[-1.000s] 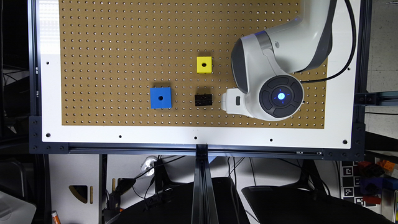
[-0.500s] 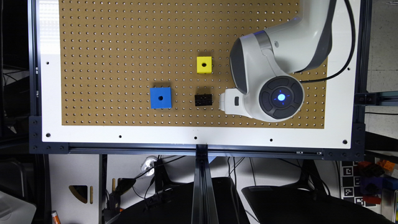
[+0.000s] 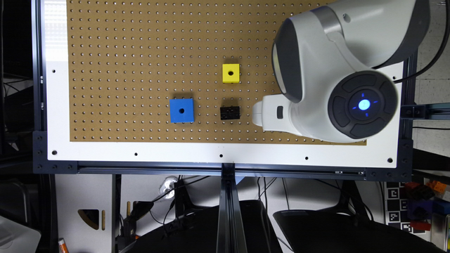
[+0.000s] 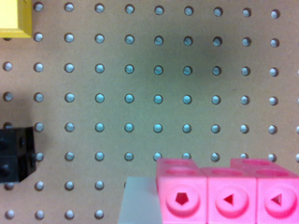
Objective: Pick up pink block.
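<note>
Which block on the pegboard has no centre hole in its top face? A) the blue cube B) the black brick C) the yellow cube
B: the black brick shows a studded top with no centre hole, while the blue cube and yellow cube each show a dark centre hole.

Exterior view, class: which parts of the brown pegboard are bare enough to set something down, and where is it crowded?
Free: the brown pegboard toward the exterior view's left of the blue cube. Crowded: around the yellow cube, black studded brick and white robot arm.
</note>
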### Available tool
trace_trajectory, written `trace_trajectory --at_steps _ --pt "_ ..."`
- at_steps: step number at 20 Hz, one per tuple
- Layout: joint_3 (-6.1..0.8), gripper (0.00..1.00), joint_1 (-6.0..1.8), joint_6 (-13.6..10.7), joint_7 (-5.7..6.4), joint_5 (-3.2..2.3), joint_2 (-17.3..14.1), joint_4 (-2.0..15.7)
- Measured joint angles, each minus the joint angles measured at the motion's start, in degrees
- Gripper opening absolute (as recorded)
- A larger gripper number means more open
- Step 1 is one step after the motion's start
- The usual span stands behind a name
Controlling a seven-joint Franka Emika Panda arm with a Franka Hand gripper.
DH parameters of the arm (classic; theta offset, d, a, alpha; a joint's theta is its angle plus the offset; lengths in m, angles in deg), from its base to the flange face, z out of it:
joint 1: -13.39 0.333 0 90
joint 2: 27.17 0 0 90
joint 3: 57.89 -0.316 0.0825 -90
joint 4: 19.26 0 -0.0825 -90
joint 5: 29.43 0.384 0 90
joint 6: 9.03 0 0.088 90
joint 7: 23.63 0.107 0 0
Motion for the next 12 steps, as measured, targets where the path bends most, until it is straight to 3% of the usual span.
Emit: trace_trajectory --at_steps 6,12 --pt "-0.57 0.0 -0.09 -6.9 0.14 0.49 7.1 0.48" --pt "-0.64 0.0 -0.12 -7.6 0.18 0.5 7.4 0.46"
